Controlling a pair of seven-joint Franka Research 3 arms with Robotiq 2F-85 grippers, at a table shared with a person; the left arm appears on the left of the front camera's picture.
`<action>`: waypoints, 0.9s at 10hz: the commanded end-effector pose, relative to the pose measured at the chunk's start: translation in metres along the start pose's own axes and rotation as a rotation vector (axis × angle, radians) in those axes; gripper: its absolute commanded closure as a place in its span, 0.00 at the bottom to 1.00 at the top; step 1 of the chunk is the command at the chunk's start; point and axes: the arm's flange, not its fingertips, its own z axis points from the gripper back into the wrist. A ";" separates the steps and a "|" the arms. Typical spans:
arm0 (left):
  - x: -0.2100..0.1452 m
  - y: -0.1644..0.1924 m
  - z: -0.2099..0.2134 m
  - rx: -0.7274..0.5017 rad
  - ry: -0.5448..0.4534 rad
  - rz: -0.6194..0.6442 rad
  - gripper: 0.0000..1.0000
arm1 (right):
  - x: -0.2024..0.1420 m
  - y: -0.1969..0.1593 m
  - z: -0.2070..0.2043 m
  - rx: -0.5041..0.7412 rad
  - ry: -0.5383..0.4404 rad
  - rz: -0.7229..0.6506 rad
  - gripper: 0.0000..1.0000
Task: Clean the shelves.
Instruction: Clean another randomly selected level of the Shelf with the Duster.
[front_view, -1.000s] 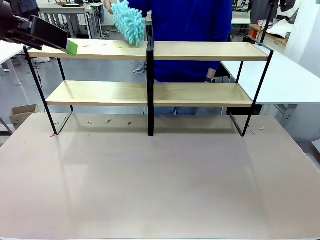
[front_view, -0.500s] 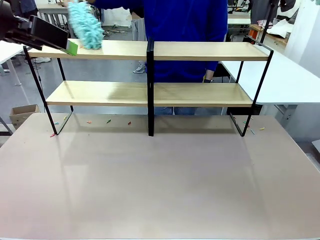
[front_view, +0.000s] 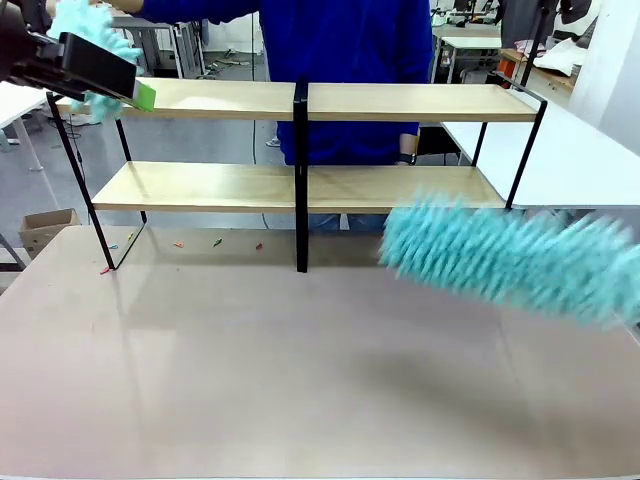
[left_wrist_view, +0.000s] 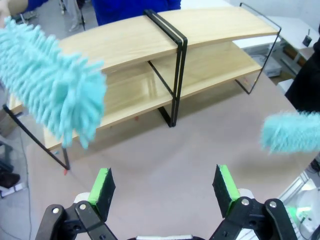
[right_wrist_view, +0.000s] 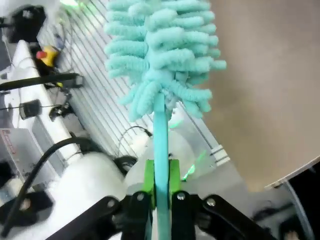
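Shelves (front_view: 410, 102) stand along the far side of the desk (front_view: 300, 380): two light-wood boards in a thin black frame with a central post. The right fingers (right_wrist_view: 148, 176) are clamped together on the thin handle (right_wrist_view: 160, 140) of a teal duster (right_wrist_view: 162, 55), and its fluffy head points straight out from the wrist. From the front the head is a blur low over the right of the desk. It lies in front of the lower board's right end and hides the frame's right leg. The left fingers (left_wrist_view: 103, 186) are spread wide with nothing between them, raised at the left end of the upper board. One green pad (front_view: 145, 96) sits at the board's front edge; I cannot tell whether it touches. A person in a blue top (front_view: 345, 60) stands behind the shelves holding a second teal duster (front_view: 85, 30) over that same left end, just behind the left fingers. Small coloured scraps (front_view: 217, 241) lie on the desk under the lower board's left half. A white table (front_view: 570, 150) stands past the right end, and a cardboard box (front_view: 45, 225) is on the floor at the left.
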 end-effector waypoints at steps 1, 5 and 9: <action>-0.001 0.000 0.001 0.004 -0.003 0.000 0.00 | 0.054 0.031 -0.068 -0.065 0.058 0.165 0.88; -0.001 0.000 0.001 0.004 -0.003 0.000 0.00 | 0.040 0.030 -0.061 -0.055 0.054 0.153 0.88; -0.001 0.000 0.001 0.004 -0.003 0.000 0.00 | 0.143 0.047 -0.094 -0.250 -0.001 -0.374 0.88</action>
